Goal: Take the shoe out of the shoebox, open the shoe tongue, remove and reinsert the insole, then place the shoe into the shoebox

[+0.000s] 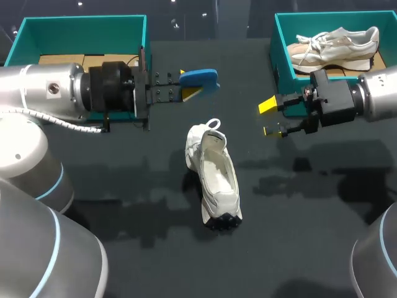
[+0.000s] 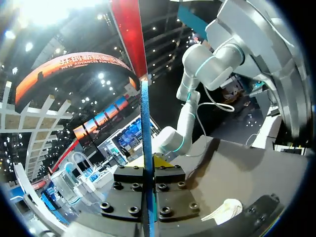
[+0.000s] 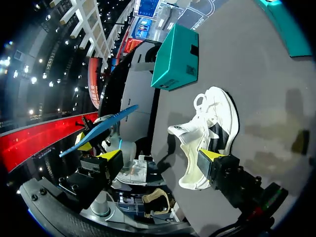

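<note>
Holding insole: left gripper (image 1: 188, 84), fingers pinched tight on the blue insole (image 1: 200, 79), near one end
Insole: in the air, sticking out right from the fingertips, far of the shoe and not touching it (left wrist view shows it edge-on, a thin blue strip between the fingers)
Left arm: comes in from the left, lying across the front of the left box
Shoe: white shoe (image 1: 214, 177) on the table (image 1: 124, 186), about mid-scene, outside both boxes
Shoe pose: toe and lace loop at the far end, heel at the near end, dark sole showing at the heel
Shoe mouth: faces up and gapes wide, pale interior visible; right wrist view shows the tongue flapped outward
Right gripper (image 1: 270, 118): fingers spread apart, nothing between them, yellow tips pointing left
Right gripper place: above the table, right of the shoe and well apart from it, just near-left of the right box
Left box (image 1: 84, 25): teal, far left, brown cardboard floor visible, partly hidden by the left arm
Right box (image 1: 282, 43): teal, far right
Second shoe (image 1: 335, 45): beige, lying inside the right box, laces up
</note>
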